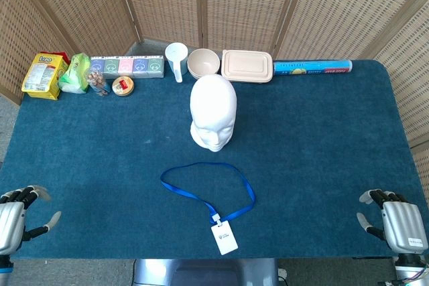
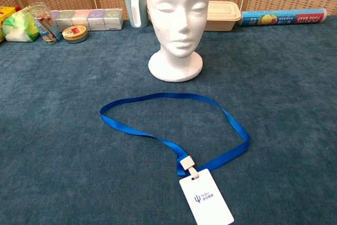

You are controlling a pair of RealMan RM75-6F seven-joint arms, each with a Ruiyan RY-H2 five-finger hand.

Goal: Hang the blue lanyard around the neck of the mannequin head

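From the head view, the blue lanyard [image 1: 208,189] lies flat in the middle of the counter [image 1: 322,138], just below the white mannequin head [image 1: 213,112]. The left hand [image 1: 17,216] and right hand [image 1: 397,222] sit in the bottom corners, fingers spread, holding nothing.

The chest view shows no hands, but the face and the white card [image 2: 206,197] look bigger.

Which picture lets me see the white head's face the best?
The chest view. It looks at the mannequin head from the front, so eyes, nose and mouth show clearly. The head view looks down from above, showing mostly the smooth top, with the face squashed small.
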